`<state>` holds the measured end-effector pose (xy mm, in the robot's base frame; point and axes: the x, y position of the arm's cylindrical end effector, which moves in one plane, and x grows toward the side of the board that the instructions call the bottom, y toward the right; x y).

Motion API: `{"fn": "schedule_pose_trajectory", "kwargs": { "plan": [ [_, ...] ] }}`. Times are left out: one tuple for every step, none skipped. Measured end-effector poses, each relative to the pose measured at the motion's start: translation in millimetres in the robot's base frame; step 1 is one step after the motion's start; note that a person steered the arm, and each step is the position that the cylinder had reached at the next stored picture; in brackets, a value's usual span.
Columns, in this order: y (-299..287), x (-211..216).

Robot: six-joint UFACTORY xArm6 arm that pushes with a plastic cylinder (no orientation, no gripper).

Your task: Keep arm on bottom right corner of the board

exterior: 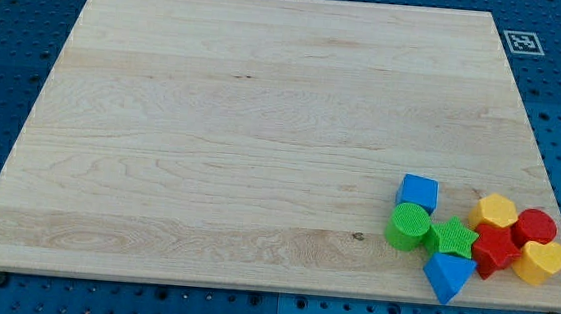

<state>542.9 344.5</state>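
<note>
**Tool absent from view; blocks crowd the target corner**

Inspection runs from the view's left to the view's right. The left and centre of the table (213, 122) carry nothing. All eight blocks sit bunched at the view's bottom right.

Leftmost in the cluster: a blue cube (418, 192), with a green cylinder (409, 227) just below it and touching. Next, a green star (452, 237) against the cylinder, and a blue triangle (448, 277) below the star, its point reaching the table's bottom edge. Further right: a yellow hexagon (496, 210), a red star-like block (495, 250) beneath it, a red cylinder (535, 226), and a yellow heart (541, 263) nearest the corner. A fiducial tag (522, 42) lies off the table's top right.

My tip does not show in this frame, nor does any part of the rod; the tool's position relative to the blocks cannot be told.

Judgement: the target corner lies just right of and below the yellow heart. Any approach there risks disturbing the heart and the red blocks, unless the tip enters from the table's right or bottom edge.
</note>
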Motion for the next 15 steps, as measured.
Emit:
{"fn": "schedule_pose_trajectory", "kwargs": {
  "plan": [
    [0, 24],
    [0, 47],
    [0, 47],
    [-1, 67],
    [-1, 67],
    [-7, 74],
    [-8, 72],
    [-8, 72],
    [-10, 74],
    [-20, 74],
    [-28, 75],
    [-37, 75],
    [-44, 73],
    [-44, 74],
    [-45, 75]
  ]
}}
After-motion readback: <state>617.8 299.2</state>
